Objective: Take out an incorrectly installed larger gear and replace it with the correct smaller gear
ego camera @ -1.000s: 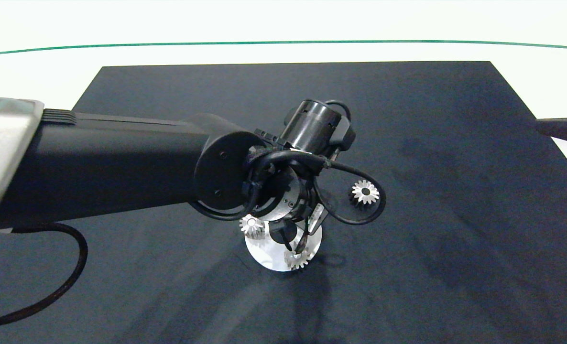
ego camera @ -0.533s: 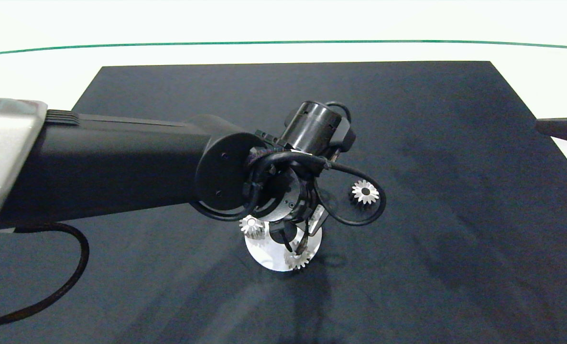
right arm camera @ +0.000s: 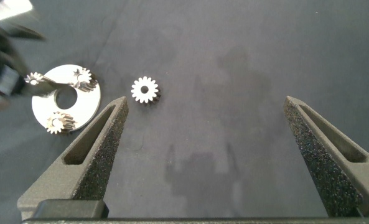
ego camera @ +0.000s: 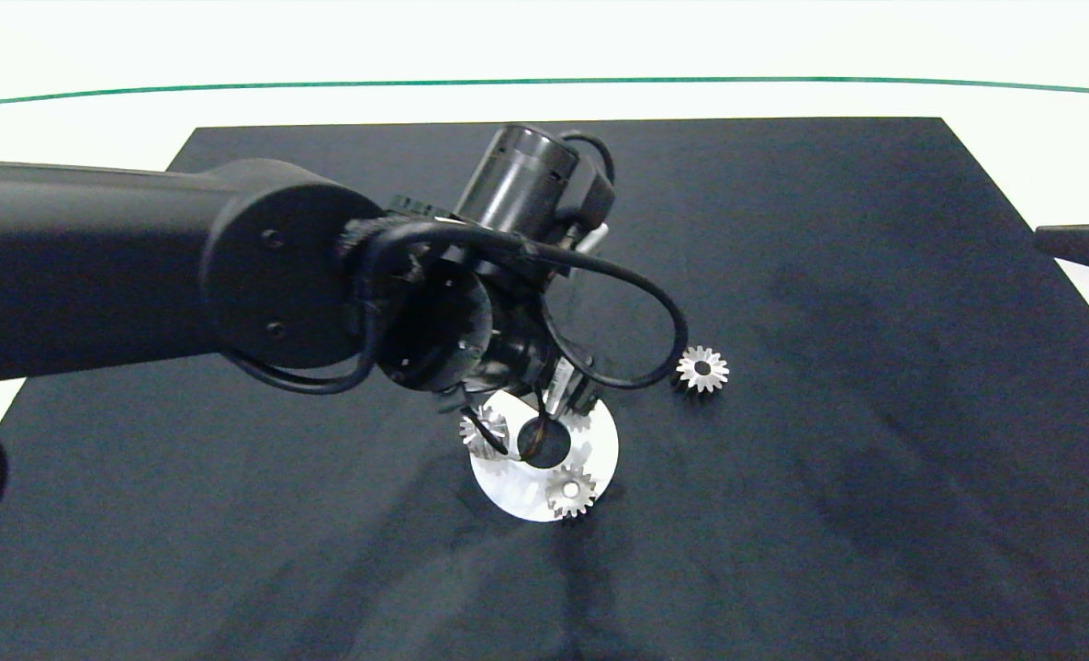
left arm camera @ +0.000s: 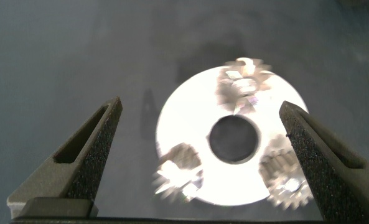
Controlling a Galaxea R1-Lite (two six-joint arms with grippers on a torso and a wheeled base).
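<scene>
A round silver disc [ego camera: 517,482] with a dark centre hole lies on the black mat. Three smaller gears stand on it near its rim [ego camera: 570,491] [ego camera: 483,431] [left arm camera: 243,81]. The larger gear [ego camera: 702,369] lies flat on the mat to the disc's right, apart from it, and also shows in the right wrist view [right arm camera: 145,90]. My left gripper [left arm camera: 200,106] hangs above the disc, open, with nothing between its fingers. My right gripper [right arm camera: 204,102] is open and empty, well off to the right; only its arm [ego camera: 1082,248] shows at the head view's edge.
The black mat [ego camera: 875,477] covers most of the white table. My left arm [ego camera: 140,266] and its looping cable [ego camera: 636,294] reach over the mat's left half and hide part of the disc's far rim.
My left arm has risen and drawn back to the left. Its fingers have come away from the disc's front, so the gear there now stands uncovered.
</scene>
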